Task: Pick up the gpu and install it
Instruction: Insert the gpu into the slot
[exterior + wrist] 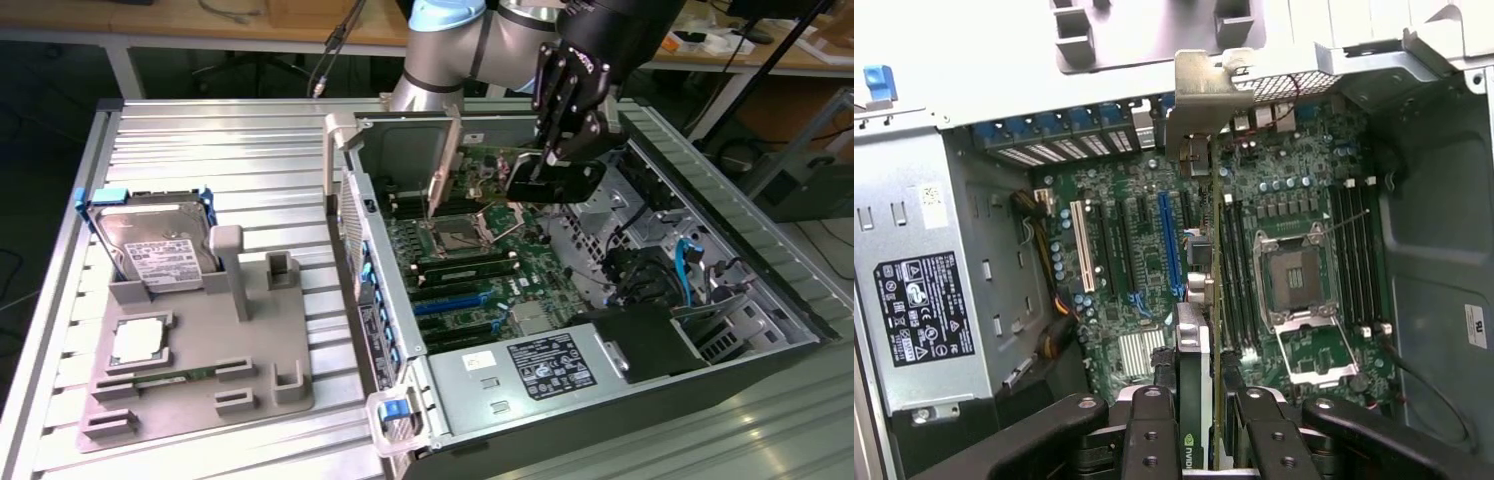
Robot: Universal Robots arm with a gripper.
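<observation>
Inside the case (1439, 260), motherboard (1136, 292) beneath gpu (1195, 375).

Tool (1199, 405) downward, in firm grip.

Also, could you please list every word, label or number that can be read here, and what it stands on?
No text reads clearly enough to quote.
Black label on the silver power supply box: white print and symbols, too small.
White label on the silver hard drive: blurred.
Green logo on the green gpu card: illegible.
White sticker on the grey case wall: too small.
</observation>
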